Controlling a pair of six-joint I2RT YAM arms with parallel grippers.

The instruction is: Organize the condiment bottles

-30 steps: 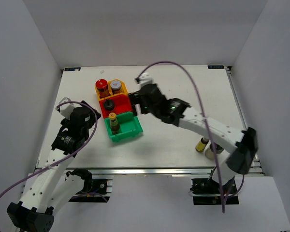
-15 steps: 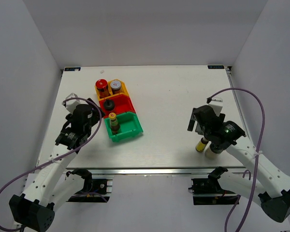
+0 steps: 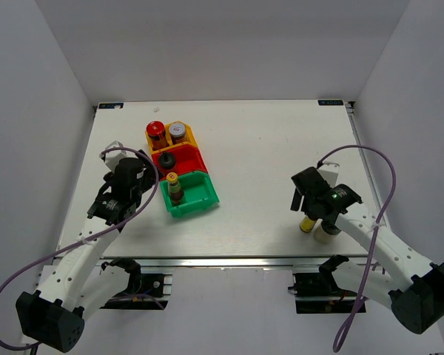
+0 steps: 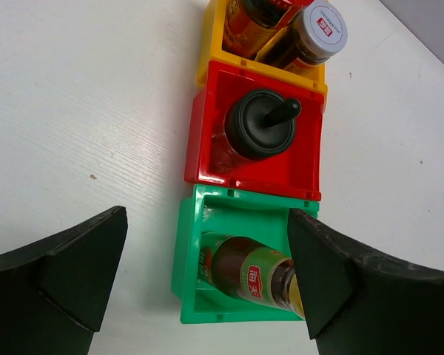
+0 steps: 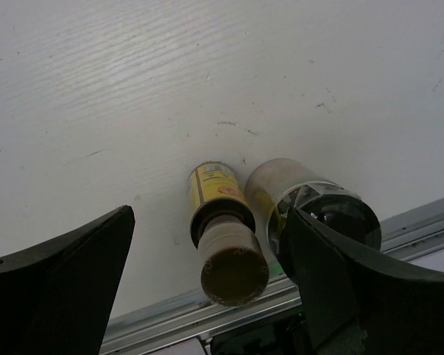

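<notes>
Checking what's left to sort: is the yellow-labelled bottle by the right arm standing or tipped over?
Standing: the yellow-labelled bottle is upright on the table, cap on top, beside a jar.

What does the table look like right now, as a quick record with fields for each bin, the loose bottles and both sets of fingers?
yellow bin: red-capped jar and silver-capped jar
red bin: black-lidded jar
green bin: yellow-capped bottle
loose, near edge on the right: yellow-labelled bottle beside a dark-topped jar
left fingers: open, empty, over the bins
right fingers: open, empty, over the loose pair
</notes>
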